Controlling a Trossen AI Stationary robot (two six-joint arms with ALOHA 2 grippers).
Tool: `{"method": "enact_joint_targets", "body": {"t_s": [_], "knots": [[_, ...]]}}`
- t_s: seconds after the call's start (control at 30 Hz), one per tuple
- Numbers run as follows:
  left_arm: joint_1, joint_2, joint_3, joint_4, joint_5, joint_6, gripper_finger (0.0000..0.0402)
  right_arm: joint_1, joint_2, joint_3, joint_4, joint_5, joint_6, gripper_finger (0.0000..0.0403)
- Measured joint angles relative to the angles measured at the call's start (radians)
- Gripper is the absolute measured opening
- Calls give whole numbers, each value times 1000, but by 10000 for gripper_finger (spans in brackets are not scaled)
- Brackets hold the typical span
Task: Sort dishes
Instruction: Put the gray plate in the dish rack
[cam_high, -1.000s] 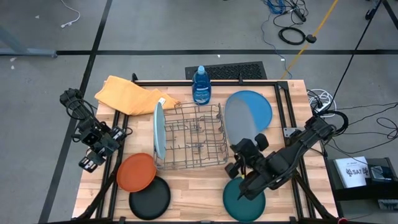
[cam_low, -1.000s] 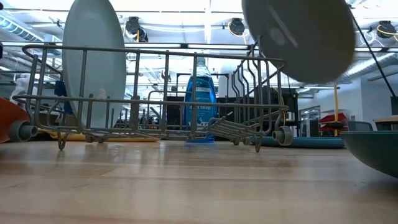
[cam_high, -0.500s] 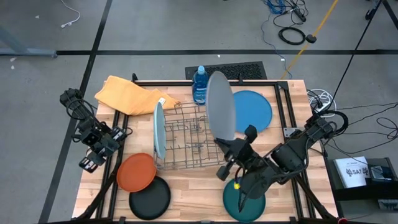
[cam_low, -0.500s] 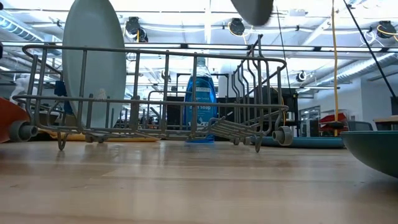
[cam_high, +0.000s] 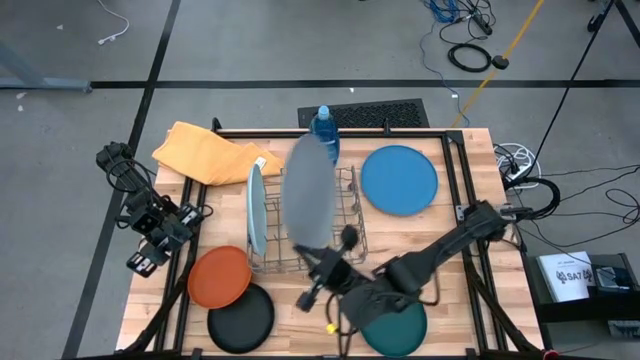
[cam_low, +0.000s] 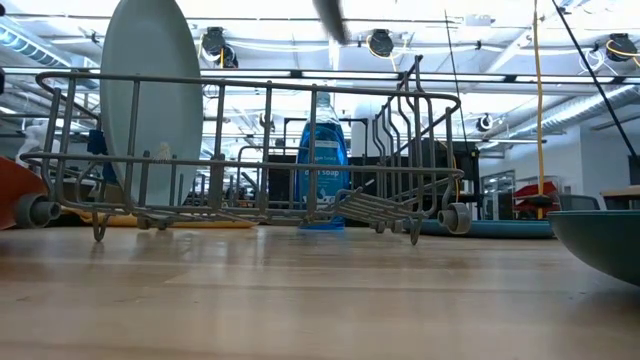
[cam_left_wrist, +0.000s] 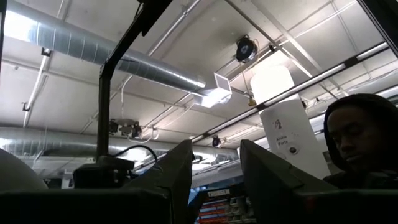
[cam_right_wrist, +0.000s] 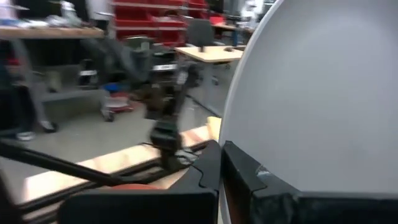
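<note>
Left gripper (cam_high: 143, 262) parked off the table's left edge, fingers spread, empty. Orange plate (cam_high: 219, 276) and black plate (cam_high: 241, 317) lie flat at front left. Light blue plate (cam_high: 256, 208) stands upright in the wire rack (cam_high: 345, 232), at its left end. Right gripper (cam_high: 322, 268) pinches the grey plate (cam_high: 307, 203) by its lower rim, held on edge above the rack. Dark teal plate (cam_high: 393, 328) front right, blue plate (cam_high: 400, 180) back right. Risk: thin rim pinch, plate could swing, slip, or clip the rack wires coming down.
</note>
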Motion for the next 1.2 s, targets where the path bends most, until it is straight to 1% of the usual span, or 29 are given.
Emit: {"method": "enact_joint_targets", "body": {"t_s": [0.13, 0.23, 0.33, 0.47, 0.6, 0.67, 0.87, 0.93, 1.03, 1.13, 1.2], "knots": [[0, 0, 0, 0, 0, 0, 137, -36, 65, 0, 207, -157, -93, 0], [0, 0, 0, 0, 0, -1, 137, -61, 84, 0, 258, -238, -135, 0], [0, 0, 0, 0, 0, -1, 137, -76, 84, 0, 260, -265, -140, 0], [0, 0, 0, 2, 0, -2, 137, -83, 84, 0, 273, -248, -160, 0], [0, 0, 0, 3, 0, -1, 137, -95, 84, 0, 305, -262, -175, 0], [0, 0, 0, 3, 0, -1, 137, -104, 82, -14, 329, -299, -167, 0], [0, 0, 0, 3, -11, -1, 137, -128, 82, -78, 519, -447, -210, 0], [0, 0, 0, 3, -19, -1, 137, -134, 82, -83, 539, -482, -216, 0], [0, 0, 0, 2, -22, -1, 137, -142, 82, -85, 548, -496, -223, 0], [0, 0, 0, 2, -23, -1, 137, -153, 82, -85, 638, -540, -246, 0], [0, 0, 0, 2, -25, -1, 137, -155, 78, -99, 679, -537, -264, 0]]}}
